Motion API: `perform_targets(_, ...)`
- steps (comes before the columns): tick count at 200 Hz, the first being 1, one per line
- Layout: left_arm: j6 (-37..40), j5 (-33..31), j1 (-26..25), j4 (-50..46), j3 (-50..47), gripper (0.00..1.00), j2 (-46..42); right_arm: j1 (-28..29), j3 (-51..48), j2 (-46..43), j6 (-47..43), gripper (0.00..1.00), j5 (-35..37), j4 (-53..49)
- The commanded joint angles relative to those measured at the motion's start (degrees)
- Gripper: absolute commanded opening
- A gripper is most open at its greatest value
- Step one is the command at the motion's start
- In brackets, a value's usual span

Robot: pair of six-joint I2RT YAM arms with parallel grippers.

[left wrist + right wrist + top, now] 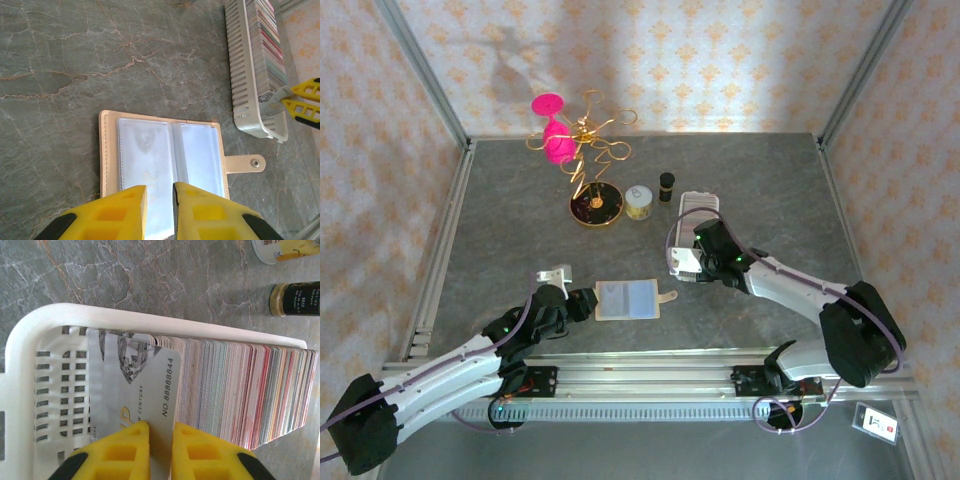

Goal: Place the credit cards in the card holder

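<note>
right wrist: right gripper (161, 427) closing on credit card (134, 382), left wrist: open card holder (165, 150)

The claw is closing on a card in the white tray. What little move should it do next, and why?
Probably finish closing the right claw. It is still closing on the front silvery card, which stands in the white tray against the packed stack, so the card likely has to be gripped before it can go to the card holder, which lies open.
</note>
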Motion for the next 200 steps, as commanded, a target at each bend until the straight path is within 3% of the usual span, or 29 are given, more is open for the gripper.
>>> perform_targets(1, -0.37, 0.16, -0.31, 1.68, -0.8, 0.22, 0.26, -0.38, 0.21, -1.88, 0.16, 0.1, 3.29, 0.68)
perform_targets(49, -0.56, 0.17, -0.36, 2.3, -0.8, 0.22, 0.61, -0.27, 0.76, -4.43, 1.83, 0.04, 1.18, -2.99)
perform_targets(116, -0.54, 0.49, -0.34, 2.76, -0.46, 0.28, 1.88, 0.67, 2.64, -12.47, 14.23, 0.01, -11.65, -11.71)
perform_targets(162, 0.23, -0.1, -0.32, 2.49, 0.07, 0.47, 2.94, 0.76, 1.67, -19.72, 47.46, 0.0, -25.09, -0.43)
perform_targets(200, 1.46, 0.4, -0.31, 1.98, 1.87, 0.56, 6.78, 0.77, -1.37, -19.25, 86.39, 0.0, -21.66, 8.37)
